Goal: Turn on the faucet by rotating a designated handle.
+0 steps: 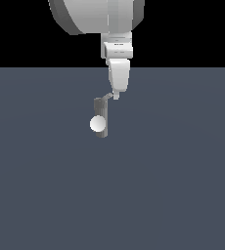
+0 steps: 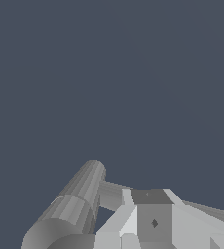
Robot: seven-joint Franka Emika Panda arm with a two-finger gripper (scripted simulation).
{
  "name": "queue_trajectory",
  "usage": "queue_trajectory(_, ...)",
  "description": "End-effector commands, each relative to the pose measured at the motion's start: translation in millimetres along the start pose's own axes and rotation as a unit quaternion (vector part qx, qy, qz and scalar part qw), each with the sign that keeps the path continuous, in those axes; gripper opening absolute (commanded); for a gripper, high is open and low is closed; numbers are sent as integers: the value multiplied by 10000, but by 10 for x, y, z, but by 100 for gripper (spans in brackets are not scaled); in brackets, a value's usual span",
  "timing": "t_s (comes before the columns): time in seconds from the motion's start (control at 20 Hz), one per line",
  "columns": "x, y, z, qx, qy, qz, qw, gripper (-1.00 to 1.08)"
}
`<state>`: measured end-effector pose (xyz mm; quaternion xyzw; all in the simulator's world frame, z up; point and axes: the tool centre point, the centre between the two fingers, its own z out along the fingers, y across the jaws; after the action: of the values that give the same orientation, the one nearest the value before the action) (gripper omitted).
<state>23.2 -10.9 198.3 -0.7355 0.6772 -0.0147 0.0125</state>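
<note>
The faucet (image 1: pixel 101 113) is a small dark grey upright post with a white ball (image 1: pixel 98 124) on its front. The handle (image 1: pixel 109 95), a thin grey lever, projects from the post's top toward the exterior view's right. My gripper (image 1: pixel 116 94) hangs down from above, and its tip touches the handle's outer end. No gap shows between the fingers, and they hold nothing. In the wrist view the post (image 2: pixel 74 209) shows from above, and the handle (image 2: pixel 113 194) runs from it under my gripper (image 2: pixel 153 216).
The faucet stands on a flat blue-grey floor (image 1: pixel 173 185). The large white robot arm (image 1: pixel 97 14) fills the top of the exterior view. No other objects show.
</note>
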Motion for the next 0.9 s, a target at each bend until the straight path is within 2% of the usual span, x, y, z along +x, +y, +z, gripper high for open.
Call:
queue_trajectory(0.0,-99,147,154,-186,-25,-46,9998,-100)
queue_trajectory(0.05,-13,35,22,-29,-14,3,10000,-100)
queue_trajectory(0.7,-822,220,151,-191,-24,-44,9998,-100)
queue_trajectory(0.75,-822,220,151,-191,-24,-44,9998,-100)
queue_trajectory(0.8,-479,126,16,-38,4,195,9998,-100)
queue_trajectory(0.85,-529,103,25,-47,2,182,9998,-100)
